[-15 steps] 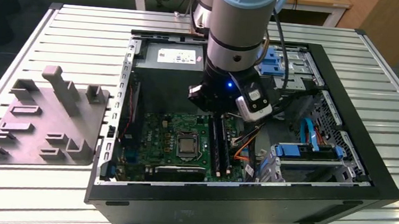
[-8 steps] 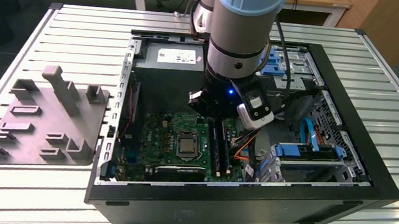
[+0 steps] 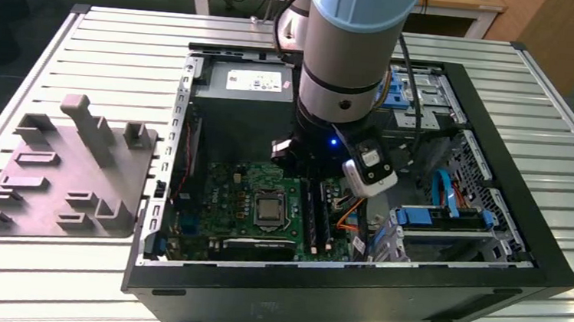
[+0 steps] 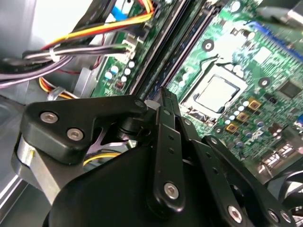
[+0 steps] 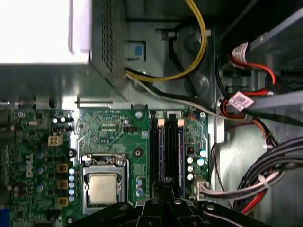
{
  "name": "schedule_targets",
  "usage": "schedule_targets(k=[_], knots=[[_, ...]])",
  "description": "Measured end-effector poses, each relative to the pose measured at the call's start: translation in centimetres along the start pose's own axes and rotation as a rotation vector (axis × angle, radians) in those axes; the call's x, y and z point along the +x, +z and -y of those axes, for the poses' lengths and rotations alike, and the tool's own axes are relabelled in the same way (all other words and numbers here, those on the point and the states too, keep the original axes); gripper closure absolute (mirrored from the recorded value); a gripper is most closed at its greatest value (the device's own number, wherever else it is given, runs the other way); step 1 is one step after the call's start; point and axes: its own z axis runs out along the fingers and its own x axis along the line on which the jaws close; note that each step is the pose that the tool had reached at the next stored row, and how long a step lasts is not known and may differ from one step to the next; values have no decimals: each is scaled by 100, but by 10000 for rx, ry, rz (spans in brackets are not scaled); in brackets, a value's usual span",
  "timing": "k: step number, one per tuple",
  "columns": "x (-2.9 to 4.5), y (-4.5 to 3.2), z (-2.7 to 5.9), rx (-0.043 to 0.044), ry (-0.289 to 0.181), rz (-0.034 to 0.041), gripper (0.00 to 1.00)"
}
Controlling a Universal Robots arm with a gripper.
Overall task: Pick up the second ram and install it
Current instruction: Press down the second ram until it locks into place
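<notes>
In the first wrist view two dark blue sticks stand side by side in the long black slots of the green motherboard (image 5: 109, 132), pale clips at their far ends. The second ram (image 5: 161, 151) is the stick whose near end runs under my gripper (image 5: 165, 185). In the second wrist view my gripper (image 4: 163, 94) has its black fingers pressed together to a narrow tip. That tip points down at the slots, and I see nothing wide between the fingers. Whether the tip touches the stick is hidden. In the exterior view the arm (image 3: 343, 96) reaches down into the open computer case (image 3: 525, 257) over the slots (image 3: 314, 209).
The processor socket (image 5: 102, 187) lies beside the slots. Bundles of cables (image 5: 255, 184) and a yellow cable (image 5: 199, 52) crowd the other side. A silver power supply (image 5: 99, 42) stands beyond the board. A grey holder fixture (image 3: 60, 182) sits on the slatted table (image 3: 121, 48) at the exterior view's left.
</notes>
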Motion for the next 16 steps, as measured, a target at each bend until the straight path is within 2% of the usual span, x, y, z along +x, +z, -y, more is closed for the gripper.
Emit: schedule_targets(k=[8,11,16], knots=[[-1,-3,53,262,-4,-17,90],[-2,-2,71,270,-6,-16,90],[-4,-5,193,270,-5,-17,90]])
